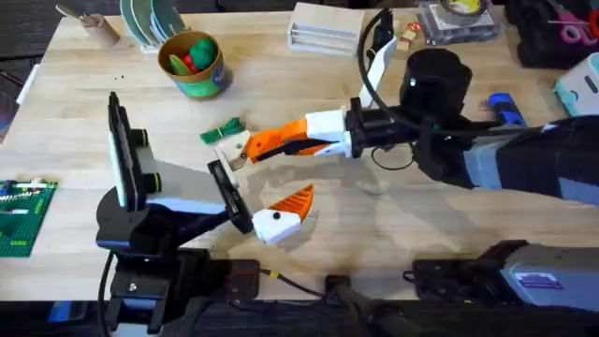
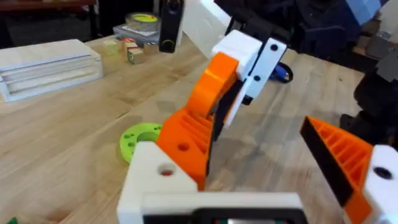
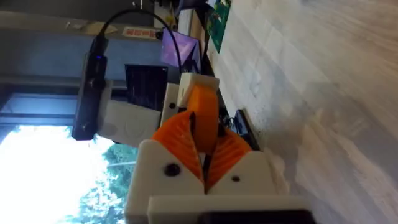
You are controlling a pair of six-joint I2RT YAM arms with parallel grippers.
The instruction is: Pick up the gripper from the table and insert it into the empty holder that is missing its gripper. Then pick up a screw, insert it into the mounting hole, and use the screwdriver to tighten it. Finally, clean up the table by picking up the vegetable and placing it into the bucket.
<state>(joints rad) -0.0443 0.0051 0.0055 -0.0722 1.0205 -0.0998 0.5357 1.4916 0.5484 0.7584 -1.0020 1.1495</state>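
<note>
Across the frame, a pale wooden table [image 1: 393,225]; at its left edge, a flat green studded baseplate [image 1: 23,217]; at upper left, a small tan cup [image 1: 98,28] beside upright grey-green plates in a rack [image 1: 150,19]. At top centre, a flat white rectangular stacked box [image 1: 323,26], with small coloured wooden blocks [image 1: 408,36] just right of it and a clear case holding a yellow tape roll [image 1: 459,17] further right. In the left wrist view, at lower left, a lime-green round disc with holes [image 2: 140,138] flat on the wood.
</note>
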